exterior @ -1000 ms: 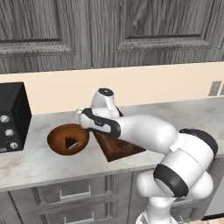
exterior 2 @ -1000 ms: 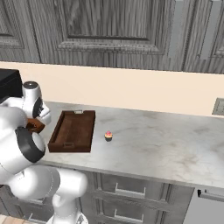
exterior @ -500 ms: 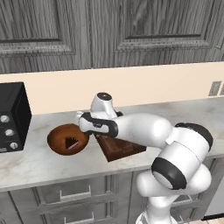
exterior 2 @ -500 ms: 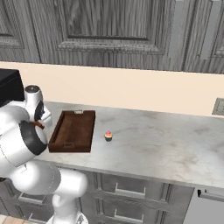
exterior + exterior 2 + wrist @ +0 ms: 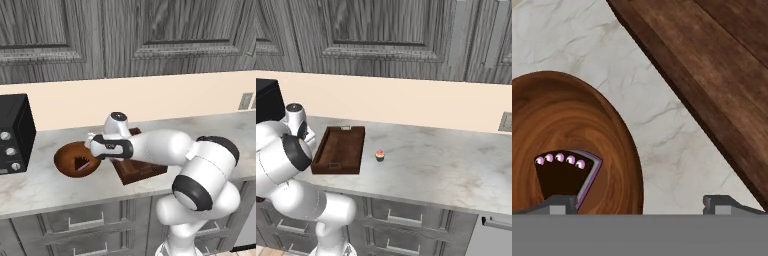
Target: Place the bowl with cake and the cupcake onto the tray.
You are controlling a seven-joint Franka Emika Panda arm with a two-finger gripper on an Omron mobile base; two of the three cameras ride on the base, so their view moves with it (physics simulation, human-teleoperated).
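Note:
The brown wooden bowl (image 5: 70,156) with the dark cake slice (image 5: 81,163) sits on the counter left of the tray (image 5: 142,171). My gripper (image 5: 91,150) hangs low over the bowl's right rim. In the hand view the gripper (image 5: 642,205) is open: one fingertip (image 5: 561,202) is over the bowl (image 5: 567,120) beside the cake slice (image 5: 564,175), the other over bare marble short of the tray (image 5: 712,75). The pink-frosted cupcake (image 5: 380,155) stands on the counter just right of the tray (image 5: 340,149), apart from it.
A black microwave (image 5: 12,132) stands at the counter's left end, close to the bowl. Grey cabinet doors hang above the counter. A wall outlet (image 5: 505,121) is at the far right. Marble counter (image 5: 446,165) stretches right of the cupcake.
The hand has come down toward the bowl's right rim. Bowl, tray and cupcake have not moved.

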